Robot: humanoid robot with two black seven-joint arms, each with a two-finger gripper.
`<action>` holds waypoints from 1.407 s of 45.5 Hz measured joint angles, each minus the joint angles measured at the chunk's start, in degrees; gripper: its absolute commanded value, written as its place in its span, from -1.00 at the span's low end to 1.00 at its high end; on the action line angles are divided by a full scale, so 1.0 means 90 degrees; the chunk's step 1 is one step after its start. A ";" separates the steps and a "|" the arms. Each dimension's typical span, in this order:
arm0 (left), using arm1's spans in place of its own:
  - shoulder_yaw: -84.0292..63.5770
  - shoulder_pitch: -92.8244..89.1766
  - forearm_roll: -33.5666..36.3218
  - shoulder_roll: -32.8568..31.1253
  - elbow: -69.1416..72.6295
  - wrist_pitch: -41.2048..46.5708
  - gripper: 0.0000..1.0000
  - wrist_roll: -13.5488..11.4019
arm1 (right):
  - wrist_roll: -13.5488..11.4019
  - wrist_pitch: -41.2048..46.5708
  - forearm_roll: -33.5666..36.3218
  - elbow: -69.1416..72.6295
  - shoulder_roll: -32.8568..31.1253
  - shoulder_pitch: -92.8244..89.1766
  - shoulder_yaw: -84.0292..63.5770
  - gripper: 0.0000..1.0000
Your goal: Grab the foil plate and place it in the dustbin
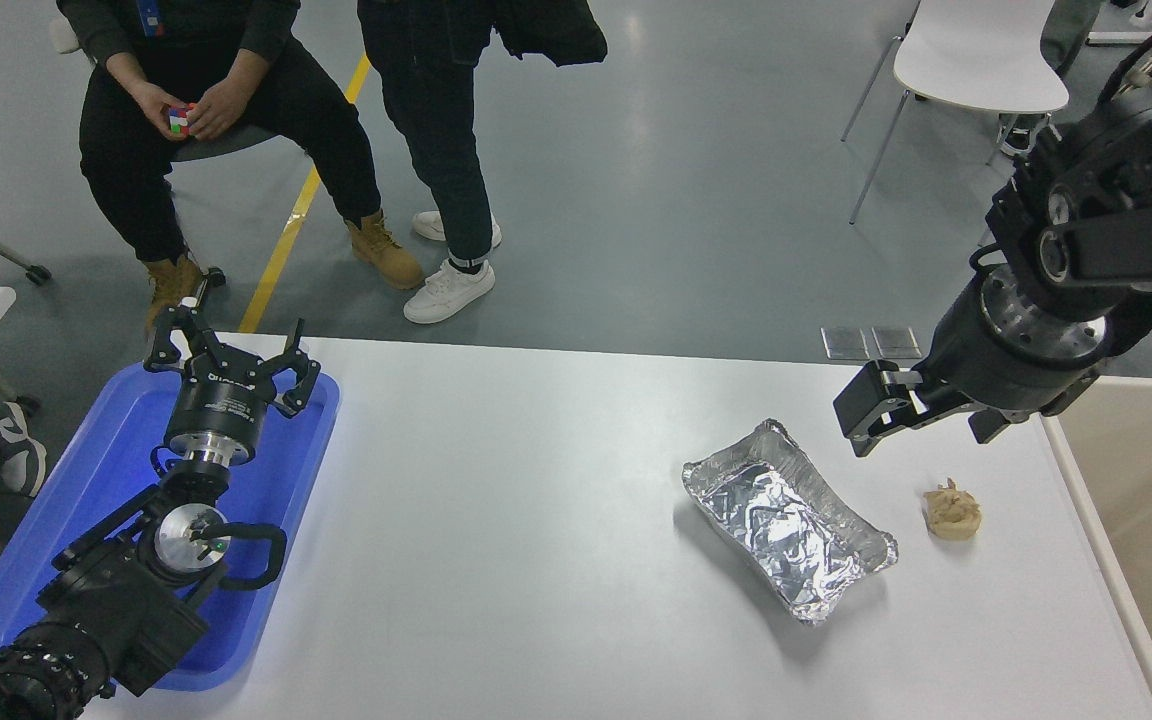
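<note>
Crinkled silver foil caught the light where the foil plate [789, 518] lay flat on the white table [536, 520], just below and short of the right gripper [861, 412], untouched. That gripper hung above the table near the plate's far corner; its fingers were fully open and held nothing, though the angle left their gap hard to judge. Probably it was poised there to come down on the plate's rolled rim, the easiest edge to pinch. A small tan paper wad [952, 511] sat beside the plate, below the fingers too, close enough to be caught by mistake. The dustbin [1076, 470] stood open past the table's right edge, a short carry away. The left gripper [232, 352] rested over the blue tray [86, 500], fingers spread wide, empty.
</note>
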 measured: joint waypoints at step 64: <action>0.0001 -0.0003 0.0000 0.0001 0.0000 0.0001 1.00 0.0004 | 0.0010 -0.0448 -0.0698 -0.0257 -0.1574 -0.0719 0.0163 1.00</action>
